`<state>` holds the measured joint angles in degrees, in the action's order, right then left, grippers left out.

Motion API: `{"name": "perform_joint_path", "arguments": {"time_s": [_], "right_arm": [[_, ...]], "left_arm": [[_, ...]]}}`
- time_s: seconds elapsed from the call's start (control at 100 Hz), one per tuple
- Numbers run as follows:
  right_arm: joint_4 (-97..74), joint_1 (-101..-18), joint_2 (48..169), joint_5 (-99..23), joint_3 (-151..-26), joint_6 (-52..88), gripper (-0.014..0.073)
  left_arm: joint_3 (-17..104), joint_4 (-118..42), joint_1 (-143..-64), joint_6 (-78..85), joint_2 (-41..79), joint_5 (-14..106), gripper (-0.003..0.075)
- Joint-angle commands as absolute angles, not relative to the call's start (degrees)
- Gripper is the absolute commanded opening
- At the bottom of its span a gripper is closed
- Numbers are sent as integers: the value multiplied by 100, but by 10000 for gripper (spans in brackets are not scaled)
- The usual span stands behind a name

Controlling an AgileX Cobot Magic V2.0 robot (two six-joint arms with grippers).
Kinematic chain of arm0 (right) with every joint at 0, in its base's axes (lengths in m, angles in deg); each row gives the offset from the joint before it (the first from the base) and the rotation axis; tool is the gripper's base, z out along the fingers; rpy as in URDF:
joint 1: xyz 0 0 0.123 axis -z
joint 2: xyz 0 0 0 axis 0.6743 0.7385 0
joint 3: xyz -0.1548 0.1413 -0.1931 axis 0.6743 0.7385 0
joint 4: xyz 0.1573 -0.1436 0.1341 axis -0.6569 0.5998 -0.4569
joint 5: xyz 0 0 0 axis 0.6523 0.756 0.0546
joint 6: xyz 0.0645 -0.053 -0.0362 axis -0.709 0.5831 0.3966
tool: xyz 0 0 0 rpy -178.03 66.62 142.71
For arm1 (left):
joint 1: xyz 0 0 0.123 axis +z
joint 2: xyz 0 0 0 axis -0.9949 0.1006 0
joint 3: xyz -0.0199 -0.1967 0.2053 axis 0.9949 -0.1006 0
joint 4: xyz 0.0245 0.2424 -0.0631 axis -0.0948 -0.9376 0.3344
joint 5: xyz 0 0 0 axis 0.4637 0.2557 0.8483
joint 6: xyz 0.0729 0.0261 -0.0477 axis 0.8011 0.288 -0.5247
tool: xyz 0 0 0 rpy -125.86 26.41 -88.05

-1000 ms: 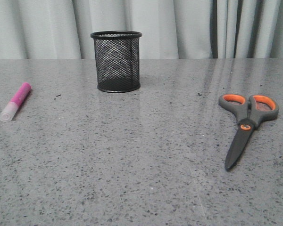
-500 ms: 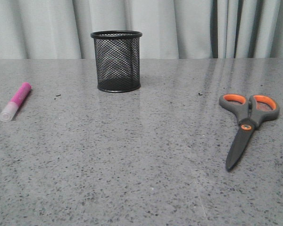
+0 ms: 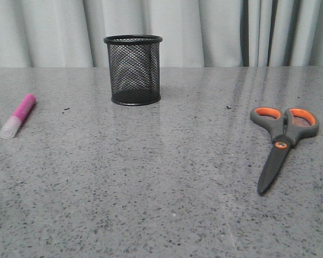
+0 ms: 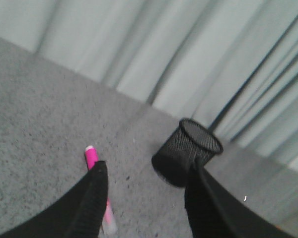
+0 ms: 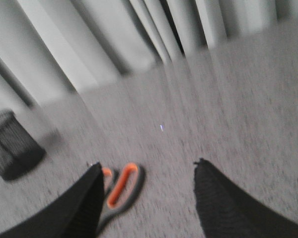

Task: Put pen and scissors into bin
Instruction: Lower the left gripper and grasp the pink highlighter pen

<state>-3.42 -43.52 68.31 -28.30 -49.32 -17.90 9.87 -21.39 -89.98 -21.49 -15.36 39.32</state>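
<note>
The magenta pen [image 3: 18, 115] with a whitish cap lies on the table at the left. The scissors [image 3: 282, 140] lie at the right, orange-lined loops toward the back. The black mesh bin [image 3: 133, 70] stands upright at the back centre, nothing visible in it. Neither gripper shows in the front view. In the left wrist view my left gripper [image 4: 147, 171] is open and empty above the table; the pen [image 4: 98, 188] is partly behind one finger and the bin [image 4: 185, 151] lies beyond. In the right wrist view my right gripper [image 5: 148, 169] is open and empty, with the scissors' loops [image 5: 120, 188] beside one finger.
The grey speckled table [image 3: 161, 177] runs back to a pale curtain [image 3: 204, 32]. A few small dark specks [image 3: 66, 109] lie near the bin.
The pen, scissors and bin have not moved in the front view. Neither arm shows there.
</note>
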Motion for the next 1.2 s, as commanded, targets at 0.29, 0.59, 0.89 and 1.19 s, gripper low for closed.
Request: {"name": "perform_joint_path", "arguments": {"time_s": [0.29,0.59,0.89,1.19], "right_arm": [[-335,-4329,7707,-3012,-5628,-1582,410],[-335,-4340,7707,-2947,-5628,-1582,410],[-335,-4340,7726,-2957,-5617,-1582,410],[-335,-4340,7726,-2947,-5617,-1582,410]], "left_arm": [[4162,-3494,-8986,-2508,2850,2064,218],[5910,-4280,-9114,-3365,4965,741,300],[6087,-5275,-9818,-4208,5567,1057,298],[6087,-5410,-9820,-4455,5989,911,279]]}}
